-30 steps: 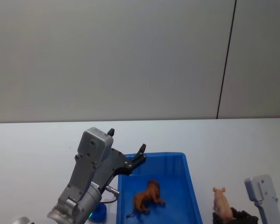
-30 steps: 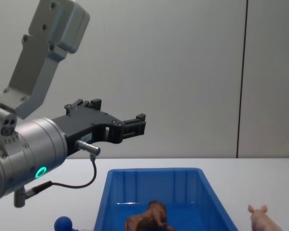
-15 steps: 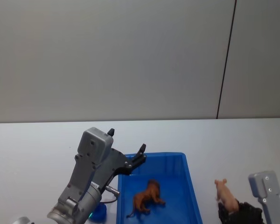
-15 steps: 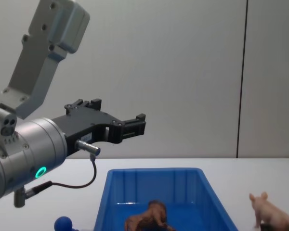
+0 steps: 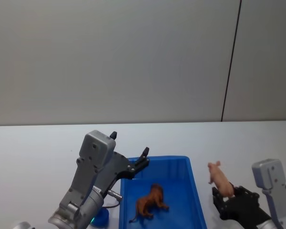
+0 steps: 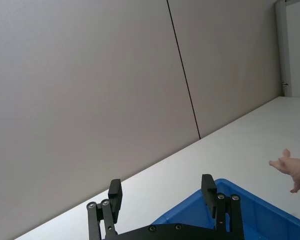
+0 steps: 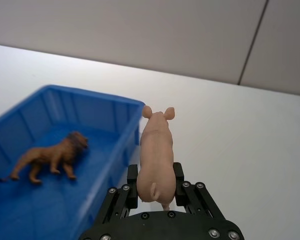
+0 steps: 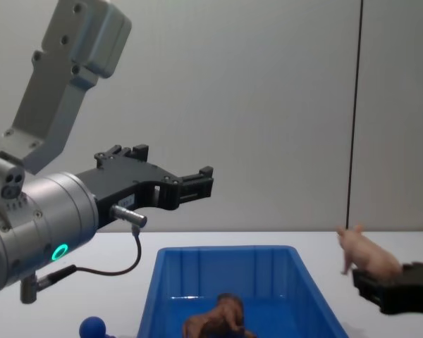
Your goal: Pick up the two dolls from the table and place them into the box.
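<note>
In the head view, my right gripper [image 5: 224, 192] is clamped on the pink pig doll [image 5: 218, 177], holding it off the table [image 5: 38, 148] just right of the box [image 5: 196, 191]. The brown doll [image 5: 150, 202] stands on the box floor. My left gripper [image 5: 129, 143] hangs over the box's far left corner with its fingers spread and nothing between them. A small blue ball [image 5: 101, 215] sits on the table left of the box.

From my left wrist, my left gripper [image 6: 161, 185] shows both fingers wide apart above the box [image 6: 250, 210], and the pig [image 6: 295, 170] is in the air beyond it.

From my right wrist, my right gripper [image 7: 155, 182] pinches the pig [image 7: 156, 145] at its rump, snout pointing away from me. It seems to be over the table beside the box's [image 7: 115, 102] right wall, though I cannot be sure it isn't over the rim. The brown doll [image 7: 52, 157] is inside.

In the chest view, my right gripper [image 8: 370, 282] carries the pig [image 8: 366, 255] above rim height, right of the box [image 8: 225, 251]. My left gripper [image 8: 204, 182] is high over the left side, the brown doll [image 8: 215, 320] below.
</note>
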{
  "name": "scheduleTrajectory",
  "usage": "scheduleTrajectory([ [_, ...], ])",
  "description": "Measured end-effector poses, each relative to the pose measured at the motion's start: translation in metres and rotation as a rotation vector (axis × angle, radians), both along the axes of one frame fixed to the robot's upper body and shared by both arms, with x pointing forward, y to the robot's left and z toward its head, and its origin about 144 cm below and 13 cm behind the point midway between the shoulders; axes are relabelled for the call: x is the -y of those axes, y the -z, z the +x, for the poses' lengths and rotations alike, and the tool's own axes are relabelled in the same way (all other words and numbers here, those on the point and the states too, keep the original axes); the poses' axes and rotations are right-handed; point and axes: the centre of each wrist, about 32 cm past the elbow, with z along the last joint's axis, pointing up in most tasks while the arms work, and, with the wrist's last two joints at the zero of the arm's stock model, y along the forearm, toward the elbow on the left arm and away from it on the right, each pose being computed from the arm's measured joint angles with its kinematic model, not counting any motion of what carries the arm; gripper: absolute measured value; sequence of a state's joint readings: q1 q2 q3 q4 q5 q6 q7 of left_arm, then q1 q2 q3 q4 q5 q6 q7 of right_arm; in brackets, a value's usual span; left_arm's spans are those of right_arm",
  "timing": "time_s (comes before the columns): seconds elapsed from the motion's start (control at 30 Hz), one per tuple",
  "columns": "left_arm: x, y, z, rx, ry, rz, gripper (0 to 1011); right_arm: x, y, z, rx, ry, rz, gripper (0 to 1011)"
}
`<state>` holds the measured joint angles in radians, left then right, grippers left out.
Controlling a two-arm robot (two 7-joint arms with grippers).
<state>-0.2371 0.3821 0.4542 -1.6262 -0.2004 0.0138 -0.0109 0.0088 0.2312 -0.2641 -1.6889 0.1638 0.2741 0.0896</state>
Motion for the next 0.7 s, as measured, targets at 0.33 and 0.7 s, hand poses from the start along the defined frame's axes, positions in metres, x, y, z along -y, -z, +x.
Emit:
scheduleTrajectory([
  [0.33,0.0,0.0,0.0,0.0,0.0,0.0,1001,-0.011,-0.014,0.013,0.041,-0.126,0.066,378],
  [0.7,0.0,0.0,0.0,0.0,0.0,0.0,1001,-0.023,-0.023,0.032,0.034,-0.222,0.112,549],
])
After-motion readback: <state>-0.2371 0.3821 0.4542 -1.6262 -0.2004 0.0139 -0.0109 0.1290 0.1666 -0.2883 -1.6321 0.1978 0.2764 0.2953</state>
